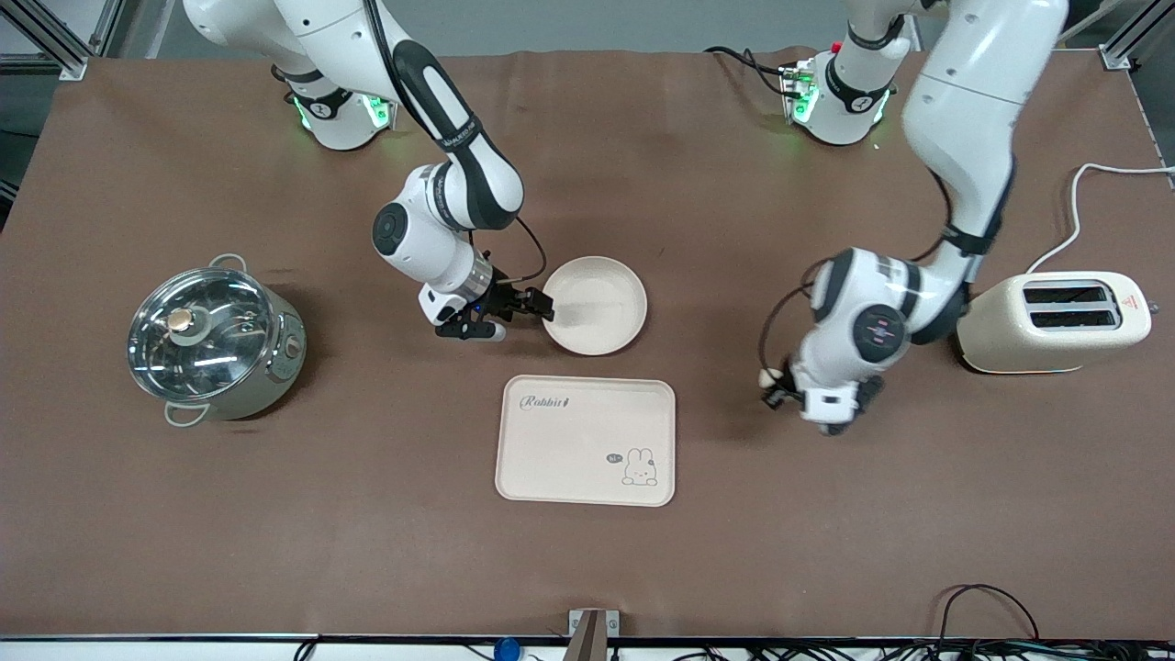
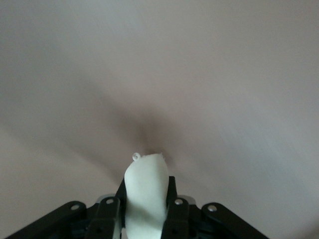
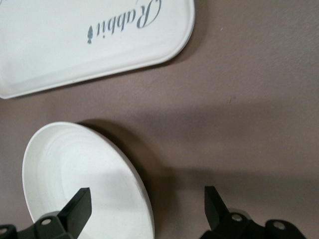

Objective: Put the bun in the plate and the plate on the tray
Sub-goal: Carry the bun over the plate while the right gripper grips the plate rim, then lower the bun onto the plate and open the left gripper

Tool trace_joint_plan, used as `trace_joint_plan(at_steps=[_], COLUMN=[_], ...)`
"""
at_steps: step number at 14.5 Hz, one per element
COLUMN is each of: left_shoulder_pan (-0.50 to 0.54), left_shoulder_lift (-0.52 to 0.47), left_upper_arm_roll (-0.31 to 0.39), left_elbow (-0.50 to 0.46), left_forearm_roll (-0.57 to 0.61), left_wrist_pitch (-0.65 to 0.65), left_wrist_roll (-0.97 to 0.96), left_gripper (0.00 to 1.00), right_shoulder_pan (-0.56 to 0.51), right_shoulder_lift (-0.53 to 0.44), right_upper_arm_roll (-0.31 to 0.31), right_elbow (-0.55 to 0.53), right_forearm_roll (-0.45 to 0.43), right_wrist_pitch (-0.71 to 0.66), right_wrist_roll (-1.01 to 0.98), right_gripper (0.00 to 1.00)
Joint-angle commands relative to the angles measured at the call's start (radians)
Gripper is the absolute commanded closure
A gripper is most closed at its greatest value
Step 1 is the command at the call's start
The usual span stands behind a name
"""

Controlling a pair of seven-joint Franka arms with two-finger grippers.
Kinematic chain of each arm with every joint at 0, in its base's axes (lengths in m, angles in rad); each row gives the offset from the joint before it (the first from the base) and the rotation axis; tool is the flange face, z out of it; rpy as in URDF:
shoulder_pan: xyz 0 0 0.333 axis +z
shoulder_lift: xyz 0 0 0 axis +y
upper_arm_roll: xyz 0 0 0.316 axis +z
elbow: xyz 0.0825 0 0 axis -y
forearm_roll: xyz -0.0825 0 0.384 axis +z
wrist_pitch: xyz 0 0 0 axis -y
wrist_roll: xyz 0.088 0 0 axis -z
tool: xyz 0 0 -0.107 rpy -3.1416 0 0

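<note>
Bun pinched in left jaws over bare cloth; right jaws spread astride plate rim.

Lab: aluminium frame, loose cables, brown-covered table.

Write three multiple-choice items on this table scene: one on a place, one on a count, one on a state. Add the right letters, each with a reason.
1. Where is the plate?
A. On the tray
B. On the table, farther from the front camera than the tray
C. On the toaster

2. How many slots does the toaster have?
A. One
B. Two
C. Four

3. What does the left gripper hold?
A. The bun
B. Nothing
C. A pot lid

Answers: 1 B, the tray lies bare, the plate above it in the front view. 2 B, two dark slots show. 3 A, the bun sits between its fingers.

The right gripper is open at the plate's rim.
</note>
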Motion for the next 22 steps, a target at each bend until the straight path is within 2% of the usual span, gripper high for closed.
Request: trace_joint_plan(at_steps=[1, 2, 5, 8, 9, 10, 12, 16, 17, 19, 20, 22], left_shoulder_pan=[-0.11, -0.159, -0.28, -0.343, -0.357, -0.359, -0.36, -0.353, -0.347, -0.322, -0.284, -0.204], left_shoulder_lift=[-0.041, -0.041, -0.012, 0.046, 0.056, 0.059, 0.066, 0.048, 0.033, -0.019, -0.041, -0.078], left_upper_arm_roll=[-0.052, -0.055, -0.055, -0.055, -0.055, -0.055, -0.055, -0.055, -0.055, -0.044, -0.044, -0.044], left_elbow=[0.005, 0.008, 0.043, 0.097, 0.105, 0.108, 0.111, 0.135, 0.152, 0.181, 0.212, 0.281], left_forearm_roll=[0.019, 0.019, 0.017, 0.016, 0.017, 0.019, 0.022, 0.022, 0.021, 0.022, 0.022, 0.03], left_wrist_pitch=[-0.037, -0.037, -0.036, -0.025, -0.025, -0.025, -0.023, -0.029, -0.037, -0.101, -0.161, -0.287], left_wrist_roll=[-0.178, -0.224, -0.342, -0.382, -0.382, -0.382, -0.378, -0.366, -0.367, -0.353, -0.308, -0.153], left_gripper=[0.67, 0.64, 0.64, 0.62, 0.57, 0.47, 0.02, 0.0, 0.0, 0.0, 0.0, 0.0], right_shoulder_pan=[0.023, 0.033, 0.044, 0.058, 0.06, 0.06, 0.061, 0.061, 0.055, 0.056, 0.058, 0.047], right_shoulder_lift=[0.007, 0.007, 0.009, 0.026, 0.027, 0.027, 0.029, 0.03, 0.03, 0.03, 0.03, 0.03], right_upper_arm_roll=[-0.004, -0.004, -0.004, -0.004, -0.004, -0.004, -0.004, -0.005, -0.005, -0.005, -0.005, -0.005], right_elbow=[0.001, -0.001, -0.001, 0.005, 0.005, 0.005, 0.005, 0.004, 0.007, 0.01, 0.01, 0.012], right_forearm_roll=[0.021, 0.021, 0.024, 0.024, 0.024, 0.024, 0.024, 0.024, 0.024, 0.023, 0.024, 0.023], right_wrist_pitch=[0.0, 0.0, 0.0, 0.002, 0.002, 0.002, 0.002, 0.003, 0.002, 0.0, 0.0, -0.004], right_wrist_roll=[-0.067, -0.068, -0.07, -0.071, -0.071, -0.071, -0.074, -0.074, -0.076, -0.074, -0.073, -0.074], right_gripper=[0.0, 0.0, 0.0, 0.0, 0.0, 0.0, 0.0, 0.0, 0.08, 0.77, 1.0, 1.0])
